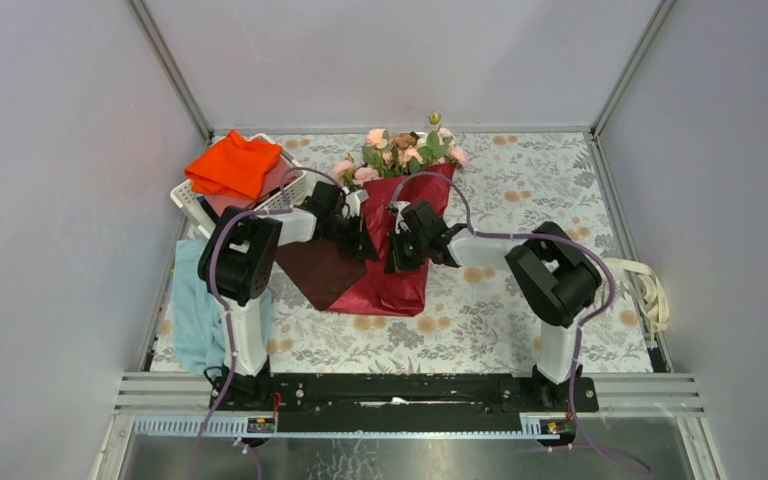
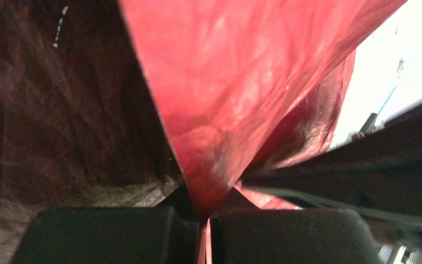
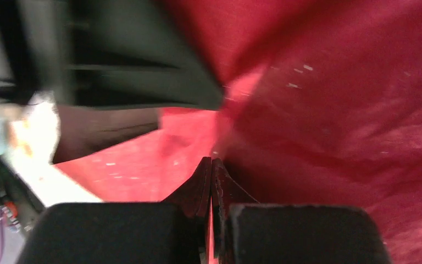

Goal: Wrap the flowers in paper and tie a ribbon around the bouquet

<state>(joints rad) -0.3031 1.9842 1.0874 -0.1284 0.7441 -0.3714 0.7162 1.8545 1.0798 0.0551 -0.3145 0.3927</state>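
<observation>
A white lattice basket (image 1: 188,205) holding a folded orange cloth (image 1: 232,165) sits at 10 o'clock from the paper (image 1: 390,285). A light blue cloth (image 1: 195,320) lies at 8 o'clock. The cream ribbon (image 1: 650,290) is looped at 3 o'clock, well apart, at the edge of the floral-patterned surface (image 1: 520,180).

The paper is dark red, crinkly and slightly glossy, and forms a cone. The flowers (image 1: 400,150) emerge from it at 12 o'clock. Both tool bodies cover the middle of the cone.

The left tool (image 2: 206,220) and the right tool (image 3: 211,165) are each clenched on a fold of the paper.

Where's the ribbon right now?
In the top view the ribbon lies at the table's right edge, just beyond the right arm, well apart from the paper.
</observation>
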